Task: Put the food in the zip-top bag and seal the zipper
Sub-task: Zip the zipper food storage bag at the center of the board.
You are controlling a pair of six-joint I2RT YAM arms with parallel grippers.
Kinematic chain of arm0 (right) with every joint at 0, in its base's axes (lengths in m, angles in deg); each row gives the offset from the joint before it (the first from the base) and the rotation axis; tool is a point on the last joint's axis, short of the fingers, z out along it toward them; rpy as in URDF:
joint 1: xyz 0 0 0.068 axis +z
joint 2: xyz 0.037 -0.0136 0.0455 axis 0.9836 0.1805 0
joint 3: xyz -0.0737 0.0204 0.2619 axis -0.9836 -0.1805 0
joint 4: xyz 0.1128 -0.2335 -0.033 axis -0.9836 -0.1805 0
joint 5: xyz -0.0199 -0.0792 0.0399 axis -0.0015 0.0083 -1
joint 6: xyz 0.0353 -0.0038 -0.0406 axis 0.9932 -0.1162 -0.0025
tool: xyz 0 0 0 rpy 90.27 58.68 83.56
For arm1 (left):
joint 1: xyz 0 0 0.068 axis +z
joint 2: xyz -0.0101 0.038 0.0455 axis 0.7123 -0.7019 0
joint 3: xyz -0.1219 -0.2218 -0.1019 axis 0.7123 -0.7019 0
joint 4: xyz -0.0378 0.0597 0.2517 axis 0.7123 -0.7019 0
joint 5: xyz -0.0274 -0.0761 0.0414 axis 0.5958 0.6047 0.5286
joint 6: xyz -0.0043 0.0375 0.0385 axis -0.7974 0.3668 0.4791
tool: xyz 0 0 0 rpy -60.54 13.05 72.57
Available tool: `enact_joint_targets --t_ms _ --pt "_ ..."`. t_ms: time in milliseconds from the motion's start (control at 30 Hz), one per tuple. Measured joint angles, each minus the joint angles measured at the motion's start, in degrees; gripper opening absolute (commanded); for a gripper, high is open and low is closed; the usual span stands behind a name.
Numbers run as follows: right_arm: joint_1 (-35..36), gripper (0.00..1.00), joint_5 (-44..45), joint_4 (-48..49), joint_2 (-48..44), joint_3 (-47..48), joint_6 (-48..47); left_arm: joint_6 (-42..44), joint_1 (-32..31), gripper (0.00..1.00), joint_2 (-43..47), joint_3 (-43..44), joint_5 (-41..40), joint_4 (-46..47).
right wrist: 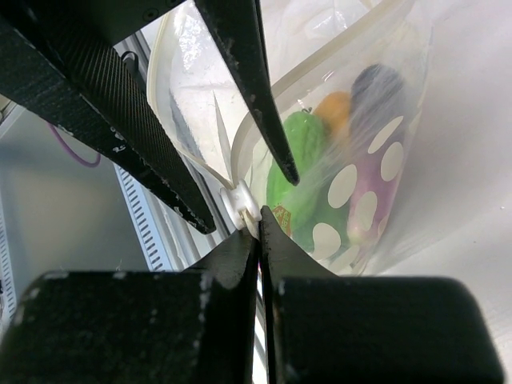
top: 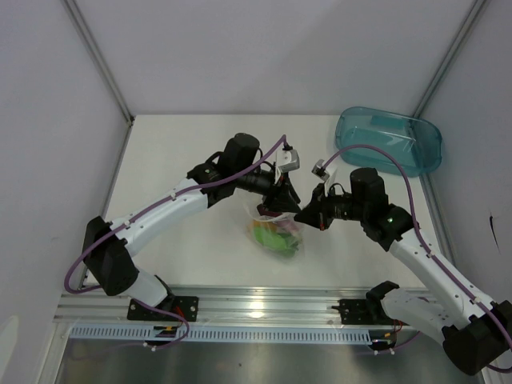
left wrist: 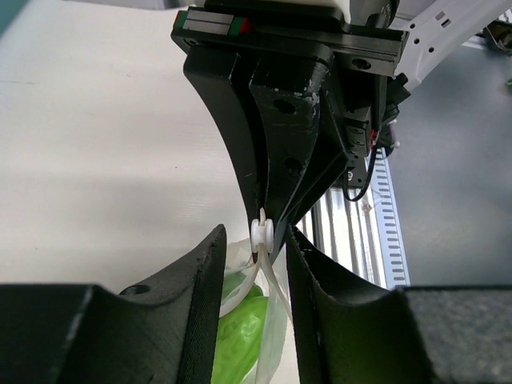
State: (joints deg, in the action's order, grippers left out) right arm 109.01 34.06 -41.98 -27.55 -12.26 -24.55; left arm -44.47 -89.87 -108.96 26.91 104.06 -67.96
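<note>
Right wrist view: right gripper [right wrist: 258, 236] clenched on end of white press-seal zipper strip [right wrist: 240, 206]. Left gripper [right wrist: 250, 200] closing, fingers parted astride same strip. Clear crinkly plastic zip-top bag [right wrist: 384, 104] contains green, orange, purple toy food pieces [right wrist: 300, 152], rests on white table [top: 184, 160] between arms.

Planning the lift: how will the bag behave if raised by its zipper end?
Likely floppy: the zip-top bag is thin, creased film bulging around the food. Pinched at the zipper by the right claw, it would probably hang and swing, the pieces slumping downward.
</note>
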Motion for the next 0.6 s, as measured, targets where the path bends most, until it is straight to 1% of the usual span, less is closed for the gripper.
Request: enact_joint_targets --t_ms 367,600 --pt "0.0 0.00 0.7 0.0 -0.5 0.0 0.0 -0.1 0.0 0.29 -0.1 0.0 2.0 -0.9" --pt "0.0 0.00 0.9 -0.3 -0.5 0.0 0.0 -0.8 0.0 0.26 -1.2 0.0 2.7 -1.1"
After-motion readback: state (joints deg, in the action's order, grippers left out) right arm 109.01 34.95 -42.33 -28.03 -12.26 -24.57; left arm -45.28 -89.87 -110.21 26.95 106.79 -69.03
